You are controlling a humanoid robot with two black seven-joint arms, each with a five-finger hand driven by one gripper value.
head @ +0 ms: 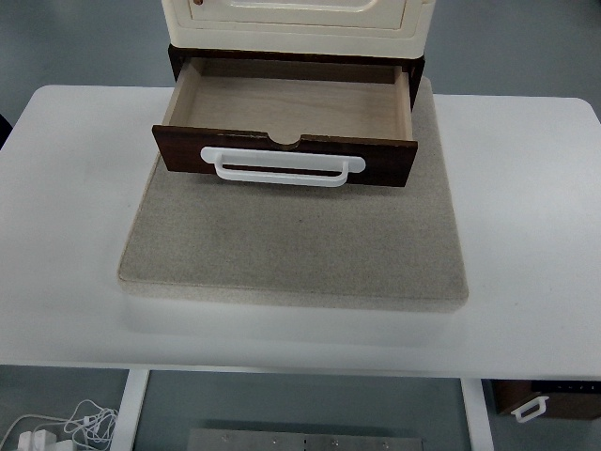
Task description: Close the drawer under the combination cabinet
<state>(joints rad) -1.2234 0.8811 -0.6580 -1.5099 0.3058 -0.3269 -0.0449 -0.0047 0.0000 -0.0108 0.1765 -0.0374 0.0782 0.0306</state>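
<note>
Drawer (286, 108) is wide open — pulled well out from under the cream combination cabinet (296, 21) at the far middle of the table (526, 207), its pale wooden inside bare. The dark brown front panel faces the near edge, with a white handle (282, 166) running across it. Cabinet and drawer sit on a beige mat (291, 249) — the drawer front hangs over the mat's far half. Neither robot hand is in view, so their fingers cannot be judged
</note>
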